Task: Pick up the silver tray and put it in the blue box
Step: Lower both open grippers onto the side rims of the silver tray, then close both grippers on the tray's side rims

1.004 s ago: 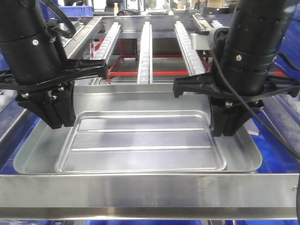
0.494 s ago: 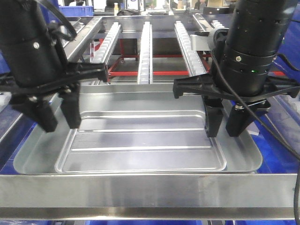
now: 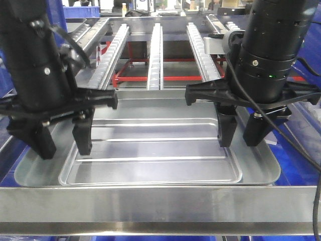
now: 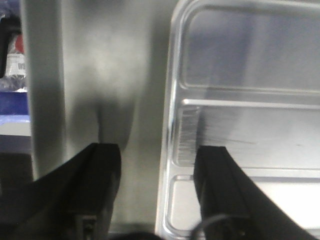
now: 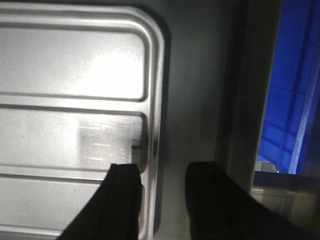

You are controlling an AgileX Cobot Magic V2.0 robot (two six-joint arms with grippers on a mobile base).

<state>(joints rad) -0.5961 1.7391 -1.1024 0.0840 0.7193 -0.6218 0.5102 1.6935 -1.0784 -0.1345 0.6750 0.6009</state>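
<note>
Two grippers spread wide; silver tray unheld.
Left gripper and right gripper are positioned over opposite sides of the tray, which lies flat, on the blue work surface; grasping and placement still remain.

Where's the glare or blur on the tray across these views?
Front view: sharp, silver tray shows only soft reflections. Left wrist: soft focus, hazy bright patch on the rim, left end effector dark and blurred. Right wrist: strong glare on the tray centre, right end effector silhouetted.
</note>
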